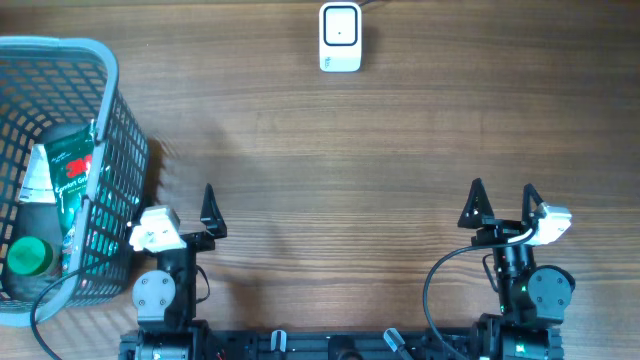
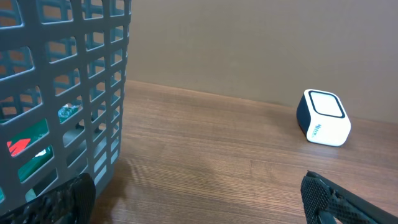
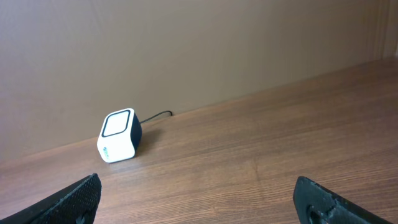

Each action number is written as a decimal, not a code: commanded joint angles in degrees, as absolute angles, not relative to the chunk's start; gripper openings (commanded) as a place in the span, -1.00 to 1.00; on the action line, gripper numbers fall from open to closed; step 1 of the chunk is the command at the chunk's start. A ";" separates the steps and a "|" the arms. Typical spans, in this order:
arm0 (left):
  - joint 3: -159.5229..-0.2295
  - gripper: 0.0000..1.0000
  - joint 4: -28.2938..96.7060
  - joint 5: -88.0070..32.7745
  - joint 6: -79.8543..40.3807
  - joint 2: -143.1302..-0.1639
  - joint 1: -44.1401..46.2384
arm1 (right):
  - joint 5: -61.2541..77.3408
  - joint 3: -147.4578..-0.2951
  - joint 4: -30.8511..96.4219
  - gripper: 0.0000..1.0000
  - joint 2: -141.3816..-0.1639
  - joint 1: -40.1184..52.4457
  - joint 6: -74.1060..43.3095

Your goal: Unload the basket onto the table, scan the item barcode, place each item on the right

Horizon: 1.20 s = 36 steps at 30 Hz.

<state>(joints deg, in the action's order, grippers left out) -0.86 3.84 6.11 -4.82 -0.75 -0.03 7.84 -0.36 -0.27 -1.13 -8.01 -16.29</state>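
The wooden table (image 1: 400, 150) bears a grey basket (image 1: 126, 140) at left, a white scanner (image 1: 340, 37) far back

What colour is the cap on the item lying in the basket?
The cap is green, seen best in the overhead view, inside the basket.

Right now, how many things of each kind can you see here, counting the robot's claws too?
Basket: 1
Scanner: 1
Green-capped bottle, lying in the basket: 1 (more may hide behind the mesh)
Green 3M glove packet, in the basket: 1
Grippers: 2, the left gripper and the right gripper, both open and empty
Total: 6
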 commanded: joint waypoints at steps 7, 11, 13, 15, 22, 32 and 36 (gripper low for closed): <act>-0.32 1.00 3.60 5.82 -4.95 -0.38 -0.38 | 7.22 -0.32 -0.45 0.99 -3.07 -4.89 -16.69; -0.32 1.00 3.60 5.82 -4.95 -0.38 -0.38 | 7.22 -0.32 -0.45 1.00 -3.07 -4.89 -16.69; -0.32 1.00 3.60 5.82 -4.95 -0.38 -0.38 | 7.22 -0.32 -0.45 0.99 -3.07 -4.89 -16.69; -0.32 1.00 3.60 5.82 -4.95 -0.38 -0.38 | 7.22 -0.32 -0.45 1.00 -3.07 -4.89 -16.69; -0.32 1.00 3.60 5.82 -4.95 -0.38 -0.38 | 7.22 -0.32 -0.45 1.00 -3.07 -4.89 -16.69; -0.32 1.00 3.55 5.78 -4.97 -0.38 -0.38 | 7.22 -0.32 -0.45 0.99 -3.07 -4.89 -16.71; -0.32 1.00 3.66 4.49 -4.97 -0.38 -0.38 | 7.22 -0.32 -0.45 0.99 -3.07 -4.89 -16.69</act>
